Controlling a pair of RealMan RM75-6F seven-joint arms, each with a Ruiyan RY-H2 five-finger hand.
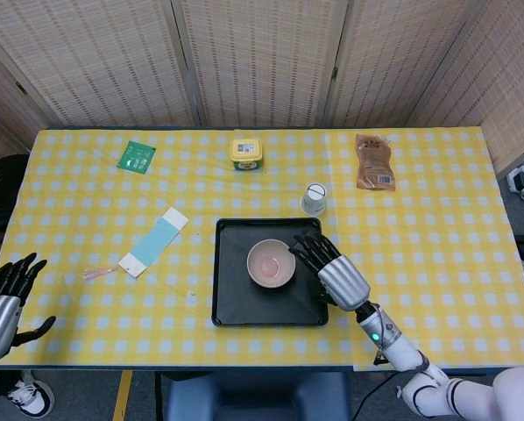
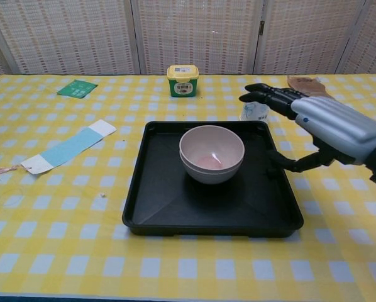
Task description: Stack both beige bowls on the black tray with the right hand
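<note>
The small white cup (image 2: 256, 111) behind the black tray (image 2: 156, 214) is half hidden by the right hand (image 2: 329, 126), and the left hand (image 1: 3, 298) shows only at the table's near left corner, cut by the frame edge, its fingers spread and holding nothing. The two beige bowls (image 2: 211, 153) sit nested one inside the other near the tray's middle, just left of the right hand's fingers (image 2: 263, 93), which are spread apart, clear of the rim and touching neither bowl. From above only the top bowl's inside is plain; the second shows from the chest view as a rim line under the first.
</note>
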